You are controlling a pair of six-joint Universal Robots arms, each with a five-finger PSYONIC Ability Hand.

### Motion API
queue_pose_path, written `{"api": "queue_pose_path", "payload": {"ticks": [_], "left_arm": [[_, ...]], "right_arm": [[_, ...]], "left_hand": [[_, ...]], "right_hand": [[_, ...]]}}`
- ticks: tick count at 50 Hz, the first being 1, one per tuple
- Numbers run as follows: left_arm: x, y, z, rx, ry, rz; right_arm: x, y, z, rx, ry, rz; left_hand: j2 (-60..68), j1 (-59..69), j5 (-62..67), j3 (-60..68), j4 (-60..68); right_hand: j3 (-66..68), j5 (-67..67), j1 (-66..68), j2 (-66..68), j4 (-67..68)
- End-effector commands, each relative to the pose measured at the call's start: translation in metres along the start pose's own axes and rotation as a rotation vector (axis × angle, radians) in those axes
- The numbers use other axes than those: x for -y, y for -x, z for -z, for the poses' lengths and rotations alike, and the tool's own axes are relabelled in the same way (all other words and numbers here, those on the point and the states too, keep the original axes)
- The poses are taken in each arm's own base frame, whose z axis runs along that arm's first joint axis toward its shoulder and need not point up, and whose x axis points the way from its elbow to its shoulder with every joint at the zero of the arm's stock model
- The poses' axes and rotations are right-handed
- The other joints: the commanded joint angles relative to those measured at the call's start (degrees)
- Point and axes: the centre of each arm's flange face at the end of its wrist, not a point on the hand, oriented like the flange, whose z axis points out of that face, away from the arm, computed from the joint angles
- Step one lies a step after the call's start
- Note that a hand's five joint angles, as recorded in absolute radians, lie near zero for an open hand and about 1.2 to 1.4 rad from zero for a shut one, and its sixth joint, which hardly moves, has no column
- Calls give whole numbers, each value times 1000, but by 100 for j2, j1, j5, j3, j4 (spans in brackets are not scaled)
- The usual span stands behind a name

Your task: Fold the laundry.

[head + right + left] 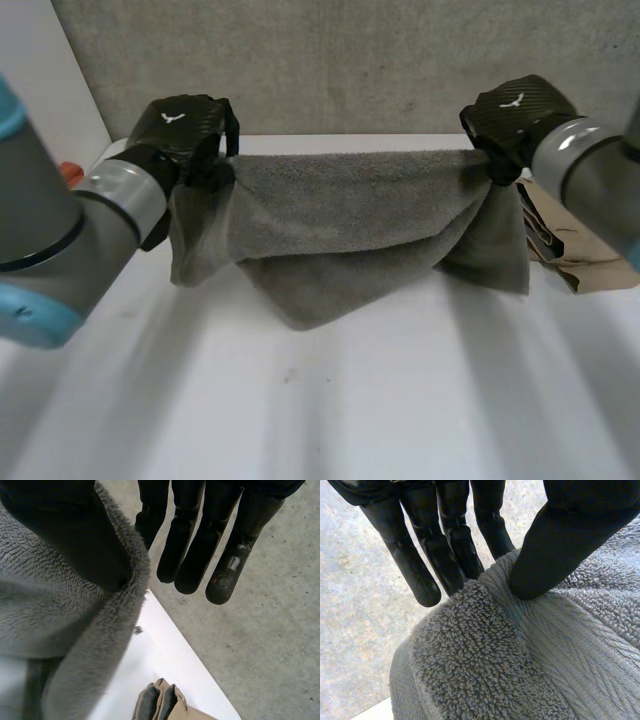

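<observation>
- The towel [340, 235] hung stretched between the two hands above the table [330, 400], its middle sagging in a loose fold.
- The left hand [185, 125] pinched one top corner, thumb [560, 545] pressed on the cloth against straight fingers [410, 565].
- The right hand [515, 115] clamped the other top corner, thumb [75, 535] on the edge.
- A tan cloth [575, 255] lay on the table beside the right hand.

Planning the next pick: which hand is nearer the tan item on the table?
Right. The right hand pinches a corner of the grey towel just beside the tan item; the left hand pinches the opposite corner, farther off.
</observation>
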Motion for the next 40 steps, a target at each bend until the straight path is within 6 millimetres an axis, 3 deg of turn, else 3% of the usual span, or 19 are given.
{"api": "queue_pose_path", "payload": {"ticks": [1,3,7,10,13,17,18,21,22,27,31,35,40], "left_arm": [[6,7,-65,19,-201,-77],[24,10,-80,39,-338,-119],[52,13,-89,67,-544,-159],[60,9,-89,73,-625,-161],[54,3,-83,61,-638,-161],[37,-4,-65,41,-559,-152],[30,-6,-62,36,-533,-149],[-7,-10,-46,19,-393,-140],[-18,-11,-42,15,-353,-137],[-90,-13,-8,8,-14,-103],[-121,-20,19,-18,198,-90],[-128,-23,37,-40,325,-81],[-107,-25,45,-47,342,-81]], "right_arm": [[10,-6,-57,-151,-111,-12],[30,-16,-70,-241,-229,-30],[60,-36,-75,-354,-414,-68],[71,-41,-71,-380,-480,-90],[72,-39,-64,-361,-467,-94],[49,-18,-50,-241,-346,-85],[35,-6,-43,-177,-286,-80],[13,16,-31,-66,-200,-79],[-6,31,-23,3,-139,-74],[-61,73,-2,165,31,-83],[-91,93,10,231,131,-92],[-105,103,14,254,169,-97],[-110,102,15,246,172,-99]], "left_hand": [[1137,1545,1524,1177,1114],[1137,1545,1524,1177,1114],[1137,1545,1524,1177,1114],[1137,1545,1524,1177,1114],[1137,1545,1524,1177,1114],[1137,1545,1524,1177,1114],[1137,1545,1524,1177,1114],[1137,1545,1524,1177,1114],[1137,1545,1524,1177,1114],[1106,1514,1493,1146,1083],[-83,325,304,-43,-106],[-1465,-1057,-1078,-1425,-1489],[-2777,-2369,-2391,-2737,-2801]], "right_hand": [[1242,1326,2308,1280,1213],[1242,1326,2308,1280,1213],[1242,1326,2308,1280,1213],[1242,1326,2308,1280,1213],[1242,1326,2308,1280,1213],[1242,1326,2308,1280,1213],[1242,1326,2308,1280,1213],[1242,1326,2308,1280,1213],[1242,1326,2308,1280,1213],[1242,1326,2308,1280,1213],[1242,1326,2308,1280,1213],[1242,1326,2308,1280,1213],[1242,1326,2308,1280,1213]]}}
